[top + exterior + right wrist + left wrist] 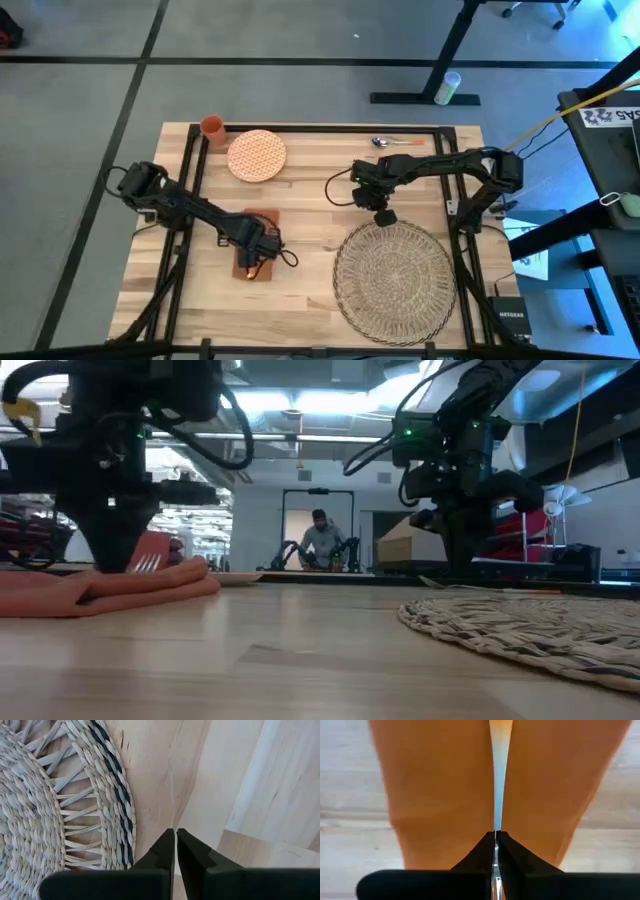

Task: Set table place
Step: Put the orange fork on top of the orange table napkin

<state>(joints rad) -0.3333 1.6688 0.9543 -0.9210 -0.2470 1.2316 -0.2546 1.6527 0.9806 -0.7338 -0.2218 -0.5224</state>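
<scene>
The table (310, 200) is smooth, matt light wood with black metal rails, the place (392, 280) on it rough woven straw, and the napkin (110, 588) left of the place soft orange cloth.

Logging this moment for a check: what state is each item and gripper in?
Woven mat: flat on the table, nothing on it.
Napkin: flat, fork on it.
Plate: bare.
Left gripper: shut on the fork.
Right gripper: shut, beside the mat's rim.
</scene>
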